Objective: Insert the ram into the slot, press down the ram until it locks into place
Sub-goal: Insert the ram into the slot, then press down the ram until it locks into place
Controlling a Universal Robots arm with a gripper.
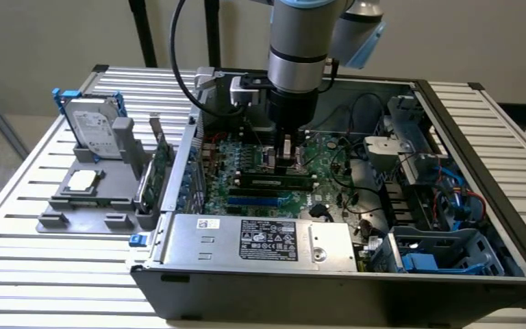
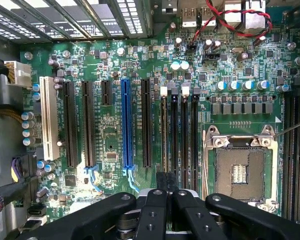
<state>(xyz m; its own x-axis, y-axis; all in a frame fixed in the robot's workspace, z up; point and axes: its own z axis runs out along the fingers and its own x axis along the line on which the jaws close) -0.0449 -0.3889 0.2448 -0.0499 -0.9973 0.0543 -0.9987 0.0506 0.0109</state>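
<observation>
Shut with no ram between them, the fingers of the gripper stand close together just above the middle part of the ram slots, not far from the blue socket. With several alike black sockets lying side by side, a slight sideways offset could likely seat the stick on a dividing wall or in the neighbouring socket. A tilt could jam one end, and pressing then might flex the motherboard rather than close the end clips.
</observation>
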